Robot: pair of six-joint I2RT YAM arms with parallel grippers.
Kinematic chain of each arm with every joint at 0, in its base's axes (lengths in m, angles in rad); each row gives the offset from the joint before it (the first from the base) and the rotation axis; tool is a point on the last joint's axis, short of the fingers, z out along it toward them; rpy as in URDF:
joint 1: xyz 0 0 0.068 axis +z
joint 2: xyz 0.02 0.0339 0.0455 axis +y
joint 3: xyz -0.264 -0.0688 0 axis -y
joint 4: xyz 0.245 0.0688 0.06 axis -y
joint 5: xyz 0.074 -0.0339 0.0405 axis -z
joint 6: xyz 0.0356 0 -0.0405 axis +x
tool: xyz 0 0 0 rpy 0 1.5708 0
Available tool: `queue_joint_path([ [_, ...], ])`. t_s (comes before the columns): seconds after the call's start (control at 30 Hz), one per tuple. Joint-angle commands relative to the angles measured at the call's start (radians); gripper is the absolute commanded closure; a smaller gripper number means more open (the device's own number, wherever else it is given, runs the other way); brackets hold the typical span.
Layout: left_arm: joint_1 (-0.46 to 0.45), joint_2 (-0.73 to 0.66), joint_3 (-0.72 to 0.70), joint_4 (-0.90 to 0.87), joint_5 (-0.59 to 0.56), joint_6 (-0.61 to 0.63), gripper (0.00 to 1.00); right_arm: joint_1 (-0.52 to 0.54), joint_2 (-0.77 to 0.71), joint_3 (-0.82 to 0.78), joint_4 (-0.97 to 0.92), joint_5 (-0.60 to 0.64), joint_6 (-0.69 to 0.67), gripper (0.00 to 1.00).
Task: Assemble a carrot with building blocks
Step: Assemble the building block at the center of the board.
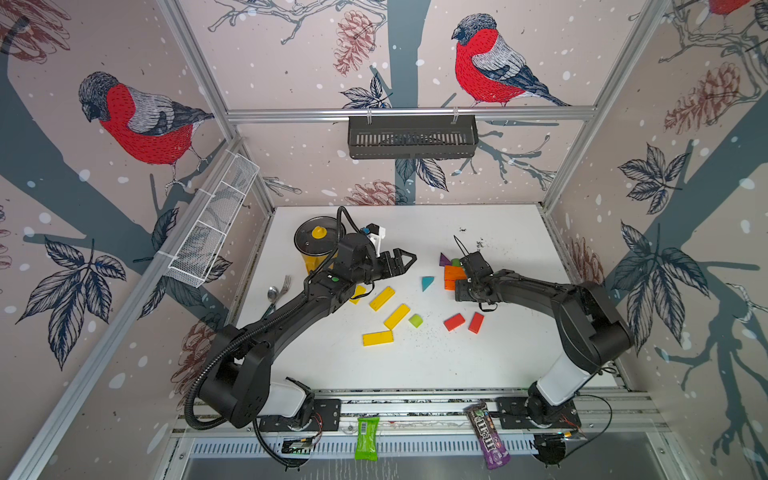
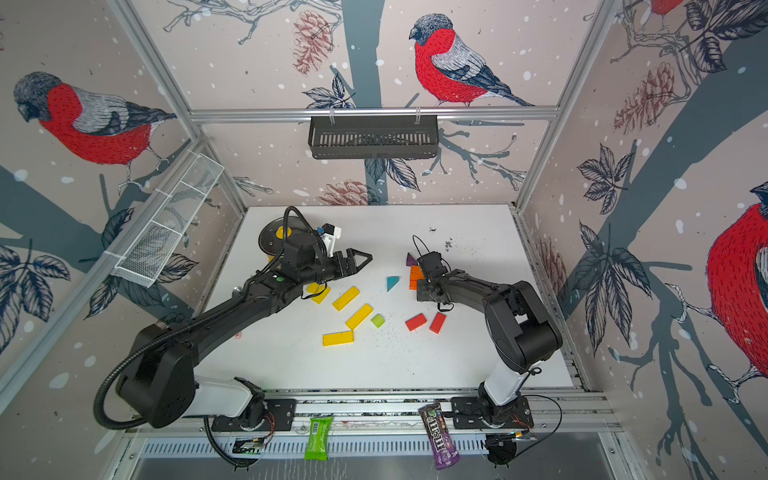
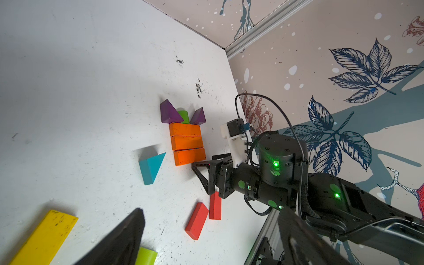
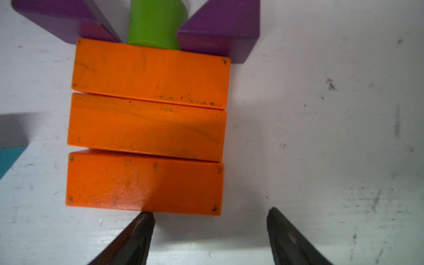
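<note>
Black fingers of the right gripper [image 4: 209, 215] stand apart on nothing; one tip, we think, touches the nearest of three orange bars [image 4: 146, 128], far right, with purple triangles [image 4: 220, 29] and a lime-green block [image 4: 156, 23] beyond. Our left gripper [image 1: 405, 262] gapes empty mid-table. Loose lie yellow bars [image 1: 381, 298], red bars [image 1: 454, 322], a teal triangle [image 1: 427, 282]. We read "m&m's" on a purple packet [image 1: 486, 432], near edge, by a green barcoded wrapper [image 1: 367, 438]. White speckled table [image 1: 478, 365]; bullfinch wallpaper [image 1: 137, 120].
</note>
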Motion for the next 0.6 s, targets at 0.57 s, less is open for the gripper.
queue_joint_path([
  [0.57, -0.007, -0.014, 0.005, 0.04, 0.05, -0.007, 0.08, 0.247, -0.211, -0.056, -0.168, 0.002, -0.016, 0.1],
])
